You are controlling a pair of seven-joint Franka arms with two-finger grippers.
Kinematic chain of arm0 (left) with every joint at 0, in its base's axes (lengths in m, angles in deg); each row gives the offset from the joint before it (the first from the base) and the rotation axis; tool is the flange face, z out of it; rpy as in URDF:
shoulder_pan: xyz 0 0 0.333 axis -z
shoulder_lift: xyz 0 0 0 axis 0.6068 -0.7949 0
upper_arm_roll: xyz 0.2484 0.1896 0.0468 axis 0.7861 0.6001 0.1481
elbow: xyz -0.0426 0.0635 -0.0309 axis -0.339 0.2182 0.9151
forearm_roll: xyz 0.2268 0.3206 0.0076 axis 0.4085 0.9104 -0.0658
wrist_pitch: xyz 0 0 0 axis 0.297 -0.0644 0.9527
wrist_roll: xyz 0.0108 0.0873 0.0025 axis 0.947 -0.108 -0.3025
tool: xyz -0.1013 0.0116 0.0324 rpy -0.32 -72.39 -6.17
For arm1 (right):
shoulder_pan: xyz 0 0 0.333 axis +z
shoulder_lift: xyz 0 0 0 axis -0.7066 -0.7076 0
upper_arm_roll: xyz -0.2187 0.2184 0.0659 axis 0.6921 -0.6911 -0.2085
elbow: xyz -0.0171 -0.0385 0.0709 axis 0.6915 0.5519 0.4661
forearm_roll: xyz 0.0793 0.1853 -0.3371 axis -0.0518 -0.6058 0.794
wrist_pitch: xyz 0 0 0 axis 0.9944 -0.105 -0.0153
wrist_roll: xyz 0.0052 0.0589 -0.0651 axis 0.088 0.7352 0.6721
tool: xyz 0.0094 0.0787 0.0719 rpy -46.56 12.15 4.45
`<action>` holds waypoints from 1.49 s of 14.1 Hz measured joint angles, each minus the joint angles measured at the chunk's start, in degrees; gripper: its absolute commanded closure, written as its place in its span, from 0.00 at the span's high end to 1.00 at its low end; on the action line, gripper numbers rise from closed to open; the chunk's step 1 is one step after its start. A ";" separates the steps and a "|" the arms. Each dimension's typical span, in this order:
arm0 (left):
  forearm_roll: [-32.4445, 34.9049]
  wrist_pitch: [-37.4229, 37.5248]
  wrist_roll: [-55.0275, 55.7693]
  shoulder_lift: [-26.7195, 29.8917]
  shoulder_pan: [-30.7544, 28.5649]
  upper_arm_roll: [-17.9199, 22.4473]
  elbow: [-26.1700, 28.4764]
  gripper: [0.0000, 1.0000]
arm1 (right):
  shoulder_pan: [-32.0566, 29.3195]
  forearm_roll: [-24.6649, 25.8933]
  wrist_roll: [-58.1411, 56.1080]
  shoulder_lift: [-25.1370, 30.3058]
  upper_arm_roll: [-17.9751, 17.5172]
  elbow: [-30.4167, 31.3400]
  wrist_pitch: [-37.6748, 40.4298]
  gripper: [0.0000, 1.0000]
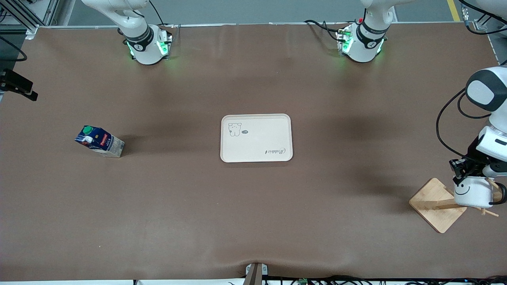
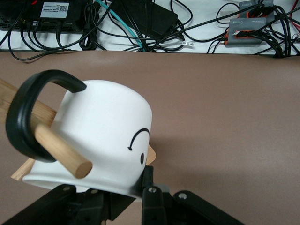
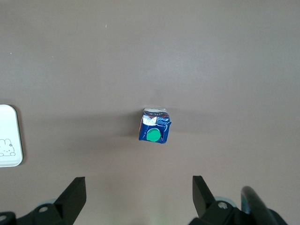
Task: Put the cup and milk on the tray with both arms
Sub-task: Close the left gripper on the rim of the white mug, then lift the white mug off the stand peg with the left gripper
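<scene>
The left gripper (image 1: 467, 174) is seen clamped on the rim of the cup (image 1: 471, 191) at the left arm's end of the table, close to the table's edge there. The cup, a white mug with a black smiley face, is hung by its black loop handle (image 2: 33, 117) on a wooden peg (image 2: 61, 152) of the rack (image 1: 437, 206), whose square base lies on the cloth beneath it. In the left wrist view one finger (image 2: 149, 199) is shown pressed against the mug's rim, with the peg passed through the handle.

The tray (image 1: 256, 138) is set flat near the middle of the table (image 1: 253, 221), nothing on it, with bare brown cloth on all four sides. The bear drawing is shown at its corner toward the right arm's end, the cursive lettering at the corner nearer the front camera.

The milk (image 1: 100, 141) is stood toward the right arm's end, well apart from the tray, green cap uppermost, with open cloth all round it. The right gripper (image 3: 139, 194) is held high over the carton, at the edge of the front view, its fingers (image 3: 75, 197) spread wide and nothing between them; a corner of the tray is caught at the edge of the right wrist view.

A tangle of cables (image 2: 140, 23) is seen past the table's edge nearest the front camera.
</scene>
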 measured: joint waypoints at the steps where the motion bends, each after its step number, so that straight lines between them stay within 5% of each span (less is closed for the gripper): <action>1: 0.00 0.00 0.00 0.00 0.00 0.00 0.00 0.00 | 0.00 0.00 0.00 0.00 0.00 0.00 0.00 1.00; 10: 0.00 1.48 0.00 -0.01 -0.02 -0.19 -0.39 0.00 | 0.00 0.00 0.00 0.00 0.00 0.00 0.00 1.00; 21: 0.00 15.52 -0.01 0.91 -0.14 -1.97 -6.64 0.00 | 0.00 0.00 0.00 -0.17 0.00 0.00 -0.01 1.00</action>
